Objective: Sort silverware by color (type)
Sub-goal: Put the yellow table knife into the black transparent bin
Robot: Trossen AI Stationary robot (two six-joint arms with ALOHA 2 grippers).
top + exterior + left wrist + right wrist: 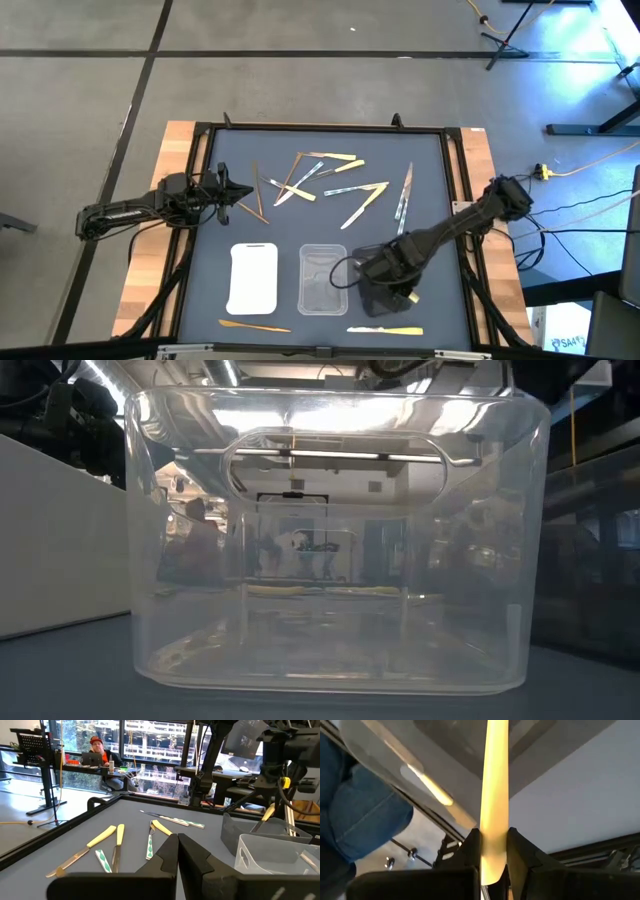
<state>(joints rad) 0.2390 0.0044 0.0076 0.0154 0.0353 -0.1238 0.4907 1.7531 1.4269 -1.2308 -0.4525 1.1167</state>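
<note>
Silverware (330,180) lies scattered on the far half of the dark mat: pale yellow, brown wooden and clear patterned pieces. In the left wrist view, pale yellow ones (102,836) and a clear patterned one (150,847) lie flat ahead of the fingers. My left gripper (240,190) (178,840) is shut near the mat's left side, beside two brown wooden pieces (256,195), touching nothing. My right gripper (390,272) (494,847) is over the black tray (385,302), shut on a pale yellow utensil (495,780). My right gripper pinches the pale yellow utensil between its two fingers at a point on its flat stem (494,835). The utensil runs along the fingers and sticks out well past their tips. It looks lifted clear; which end is held stays hidden between the fingers.
Three trays stand in a row near the front edge: white (252,277), clear (323,278) and black. The clear tray (330,510) fills the low view. A wooden piece (255,325) and a pale yellow one (385,330) lie by the near edge. A person sits beyond the table (97,752).
</note>
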